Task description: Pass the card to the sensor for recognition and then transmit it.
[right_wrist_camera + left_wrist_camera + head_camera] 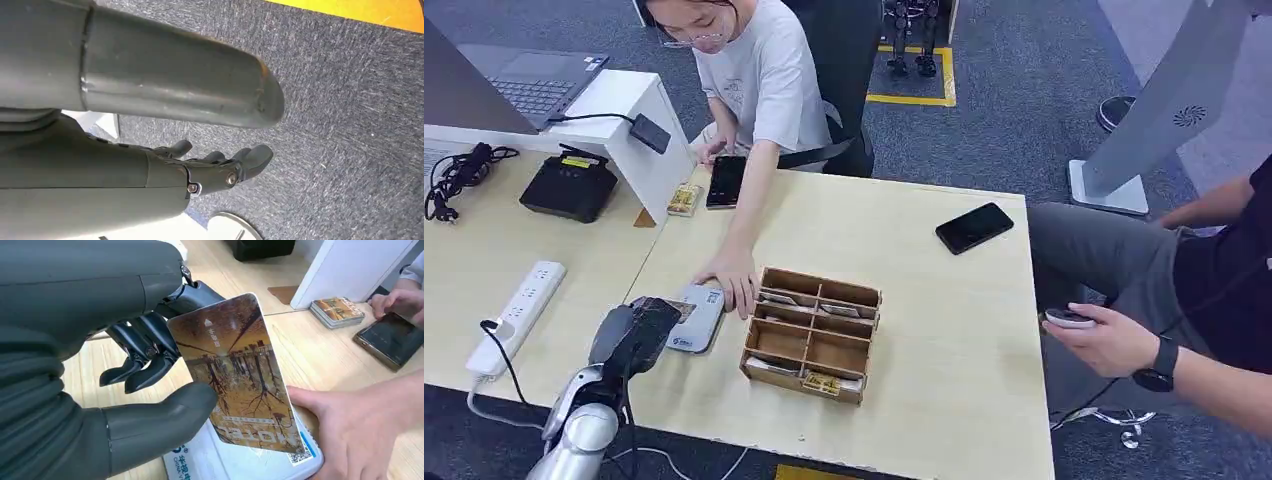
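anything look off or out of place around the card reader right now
One thing: a person's hand rests on the edge of the white card reader, right beside the card the left robot hand holds over it. It crowds the scan spot. Nothing looks spilled or damaged.

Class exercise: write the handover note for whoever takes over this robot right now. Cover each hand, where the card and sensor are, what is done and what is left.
Left hand: holds the card between thumb and fingers, just over the white card sensor on the table.
Right hand: hangs over the carpet, fingers apart, holding nothing.
A person's hand rests at the sensor's edge, beside the wooden compartment box.
Done: card picked up and brought to the sensor.
Left: whether it has read cannot be told; then pass the card on.
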Controlling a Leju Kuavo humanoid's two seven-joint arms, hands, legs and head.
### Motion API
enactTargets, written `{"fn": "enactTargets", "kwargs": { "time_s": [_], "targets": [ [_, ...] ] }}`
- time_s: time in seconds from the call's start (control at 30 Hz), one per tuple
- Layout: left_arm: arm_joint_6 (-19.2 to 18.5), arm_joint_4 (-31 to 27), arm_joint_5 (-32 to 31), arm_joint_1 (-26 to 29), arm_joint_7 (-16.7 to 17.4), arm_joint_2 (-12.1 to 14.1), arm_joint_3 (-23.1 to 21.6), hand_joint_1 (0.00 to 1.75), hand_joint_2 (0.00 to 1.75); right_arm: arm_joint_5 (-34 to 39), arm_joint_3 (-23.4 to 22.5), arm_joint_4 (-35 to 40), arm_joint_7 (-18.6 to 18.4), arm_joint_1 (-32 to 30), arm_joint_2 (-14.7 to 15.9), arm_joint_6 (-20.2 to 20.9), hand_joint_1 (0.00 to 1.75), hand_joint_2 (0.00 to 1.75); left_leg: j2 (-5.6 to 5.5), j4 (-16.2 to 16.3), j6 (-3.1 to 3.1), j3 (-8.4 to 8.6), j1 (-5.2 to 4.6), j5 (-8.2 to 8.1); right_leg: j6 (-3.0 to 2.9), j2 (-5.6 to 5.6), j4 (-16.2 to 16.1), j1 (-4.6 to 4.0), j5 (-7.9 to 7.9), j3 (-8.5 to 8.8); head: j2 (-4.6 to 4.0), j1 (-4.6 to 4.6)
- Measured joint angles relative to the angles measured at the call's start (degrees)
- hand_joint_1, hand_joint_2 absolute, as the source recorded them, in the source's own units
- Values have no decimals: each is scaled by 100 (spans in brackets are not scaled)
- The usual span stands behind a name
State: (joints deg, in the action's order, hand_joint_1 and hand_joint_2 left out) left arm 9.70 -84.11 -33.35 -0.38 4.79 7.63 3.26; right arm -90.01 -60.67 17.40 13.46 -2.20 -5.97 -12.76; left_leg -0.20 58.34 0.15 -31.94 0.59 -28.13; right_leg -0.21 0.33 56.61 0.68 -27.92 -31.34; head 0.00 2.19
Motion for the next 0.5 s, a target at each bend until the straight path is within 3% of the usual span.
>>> {"fn": "enactTargets", "kwargs": {
  "time_s": [0.5],
  "targets": [
    [-315, 0, -210, 15, 66, -72, -142, 175, 175, 0, 17, 0, 0, -15, 0, 9, 0, 0, 0, 0, 0, 0, -1, 0, 0, 0, 0, 0, 0, 0, 0, 0]
  ]
}}
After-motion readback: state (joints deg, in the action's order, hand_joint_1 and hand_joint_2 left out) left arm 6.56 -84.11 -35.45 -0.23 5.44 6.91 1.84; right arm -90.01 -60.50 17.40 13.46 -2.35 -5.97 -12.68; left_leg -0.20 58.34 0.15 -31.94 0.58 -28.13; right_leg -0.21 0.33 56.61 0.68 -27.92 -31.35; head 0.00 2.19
